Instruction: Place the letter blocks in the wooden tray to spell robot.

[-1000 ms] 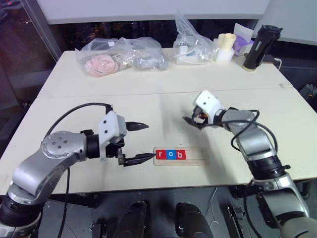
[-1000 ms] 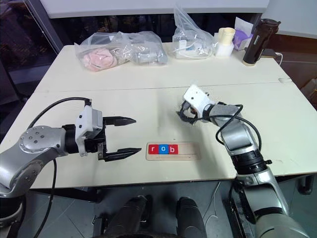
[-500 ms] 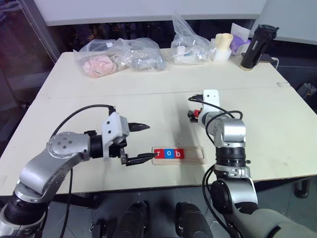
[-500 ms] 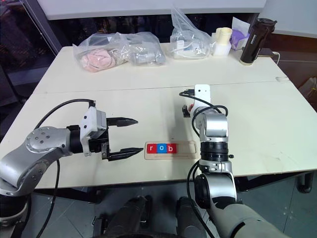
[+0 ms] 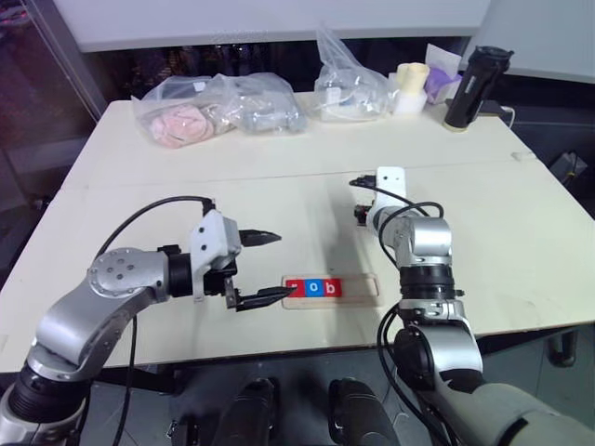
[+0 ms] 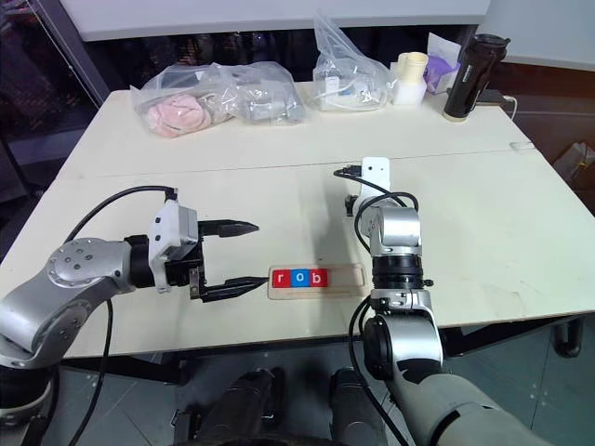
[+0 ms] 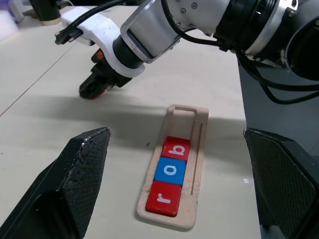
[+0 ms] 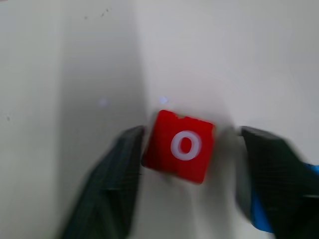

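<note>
Head view: the long pale wooden tray [image 5: 367, 290] lies near the desk's [image 5: 232, 177] front edge, with the red r, blue o, red b blocks [image 5: 316, 288] seated and its right end free. My left jaws gape wide and empty beside its left end, probably parked clear. Left wrist view: bare desk between the tray and my right jaws. Right wrist view: they straddle the small red o cube [image 8: 180, 145] on the desk, parted, not gripping it. That's the next letter, I reckon.

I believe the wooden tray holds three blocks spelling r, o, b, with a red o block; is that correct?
Not quite: the o block in the wooden tray is blue, between the red r block and red b block, as the left wrist view shows. The rest holds.
</note>
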